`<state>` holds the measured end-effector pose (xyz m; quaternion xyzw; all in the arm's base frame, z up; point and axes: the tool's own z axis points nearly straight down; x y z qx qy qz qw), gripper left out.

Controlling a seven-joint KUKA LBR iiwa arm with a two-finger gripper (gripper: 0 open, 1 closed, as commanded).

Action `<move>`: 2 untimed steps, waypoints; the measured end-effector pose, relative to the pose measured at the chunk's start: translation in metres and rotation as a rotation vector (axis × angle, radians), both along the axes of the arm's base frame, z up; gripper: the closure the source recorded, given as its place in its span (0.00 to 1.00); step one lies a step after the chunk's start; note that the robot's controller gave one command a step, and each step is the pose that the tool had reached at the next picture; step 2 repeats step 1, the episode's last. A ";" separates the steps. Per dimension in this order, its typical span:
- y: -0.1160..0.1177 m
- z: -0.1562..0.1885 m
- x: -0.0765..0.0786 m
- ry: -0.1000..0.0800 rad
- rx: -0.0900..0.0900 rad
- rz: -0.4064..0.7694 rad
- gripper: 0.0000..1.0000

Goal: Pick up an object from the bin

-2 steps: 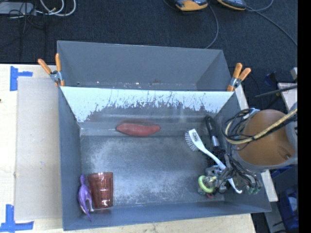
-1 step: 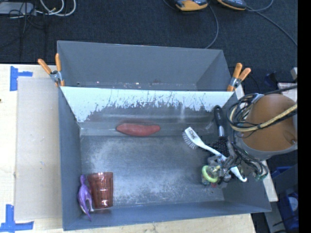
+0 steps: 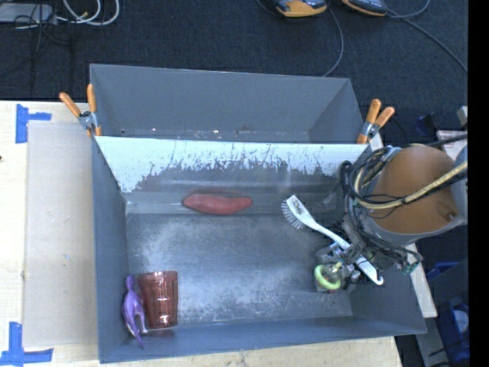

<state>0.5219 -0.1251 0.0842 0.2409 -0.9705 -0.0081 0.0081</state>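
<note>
Small round yellow-green thing (image 3: 327,280), shaped a bit like a ring, lies right under the gripper (image 3: 340,269), low on the floor of the grey metal bin (image 3: 229,281) and close to the bin's sloping wall on the arm's side. The gripper is down in the bin on top of it, and I cannot tell if the gripper is open, closed or clamped on anything, because its dark parts hide the spot where they meet the little ring. Just beside the gripper, toward the back of the bin, lies 1 white plastic dish brush (image 3: 312,222). Its bristly head points away from the gripper and its long handle runs in under the gripper's dark parts. Farther off, toward the back wall, lies 1 long red-pink thing (image 3: 217,203) shaped like a sausage, flat on the floor. Well away from the gripper, in the far front corner across the bin, is 1 see-through red-brown plastic cup (image 3: 159,299), with 1 thin purple thing (image 3: 132,310) touching the side away from the gripper. Behind the gripper the arm has a round orange cover (image 3: 412,189) with dark cables (image 3: 359,180) looped next to it.
</note>
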 end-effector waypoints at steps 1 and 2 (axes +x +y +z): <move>-0.001 0.003 -0.003 0.004 0.002 -0.016 1.00; -0.001 0.003 -0.003 0.004 0.002 -0.016 1.00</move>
